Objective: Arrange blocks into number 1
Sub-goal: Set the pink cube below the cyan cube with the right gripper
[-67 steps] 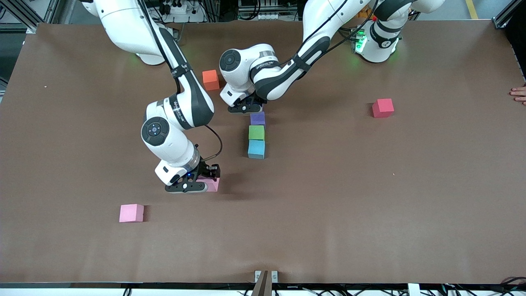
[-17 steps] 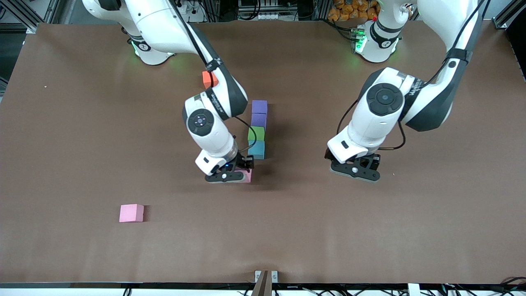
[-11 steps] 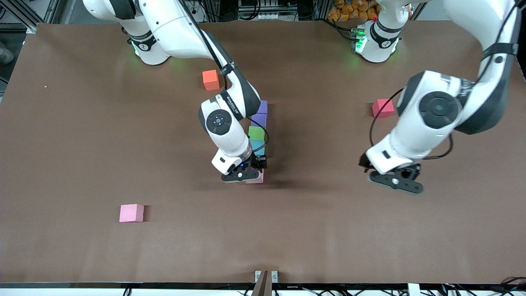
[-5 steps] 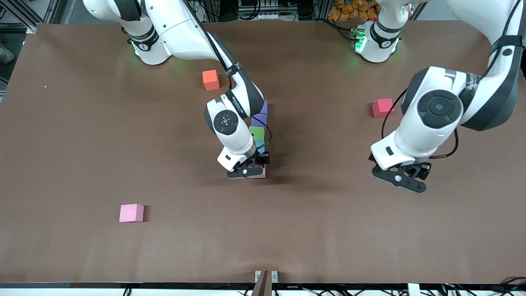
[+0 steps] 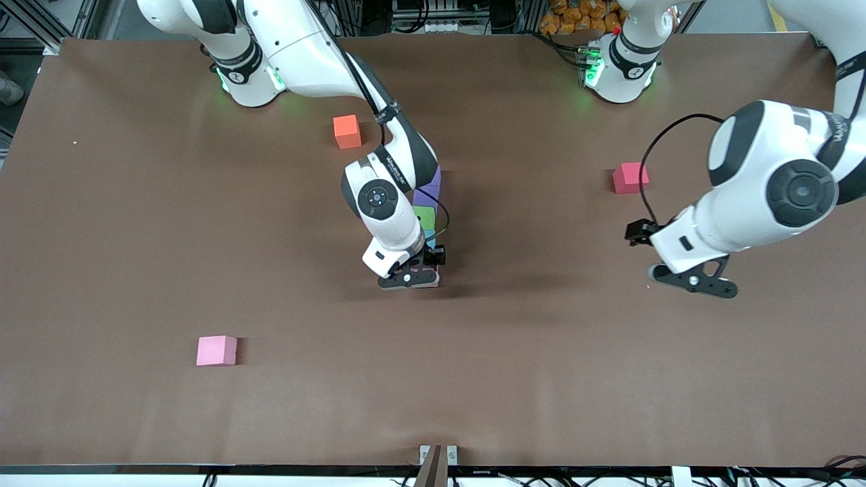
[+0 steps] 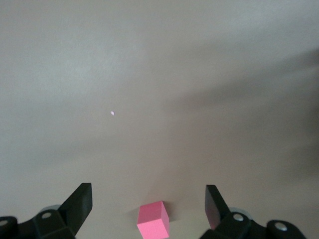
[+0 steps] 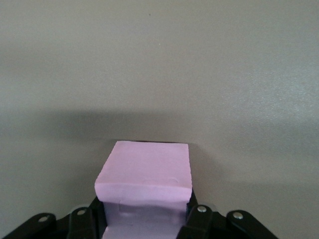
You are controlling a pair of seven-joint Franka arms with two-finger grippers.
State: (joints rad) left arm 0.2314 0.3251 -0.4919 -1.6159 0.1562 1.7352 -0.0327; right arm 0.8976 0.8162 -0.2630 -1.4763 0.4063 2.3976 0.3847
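A column of blocks lies mid-table: two purple ones (image 5: pixel 434 181), a green one (image 5: pixel 425 216) and a light blue one (image 5: pixel 431 237), partly covered by the right arm. My right gripper (image 5: pixel 409 277) sits low at the column's nearer end, just past the light blue block. It is shut on a pink block (image 7: pixel 144 172), which fills the space between its fingers (image 7: pixel 199 216). Whether this block rests on the table I cannot tell. My left gripper (image 5: pixel 693 281) hangs open and empty, high over bare table toward the left arm's end.
A second pink block (image 5: pixel 216 350) lies loose toward the right arm's end, nearer the front camera. An orange cube (image 5: pixel 347 130) sits close to the right arm's base. The red cube (image 5: pixel 630 177) lies below the left gripper's open fingers (image 6: pixel 82 199).
The right gripper carried the pink block across the table to the column's nearer end. The left arm left the column, swung toward its own end of the table and rose.
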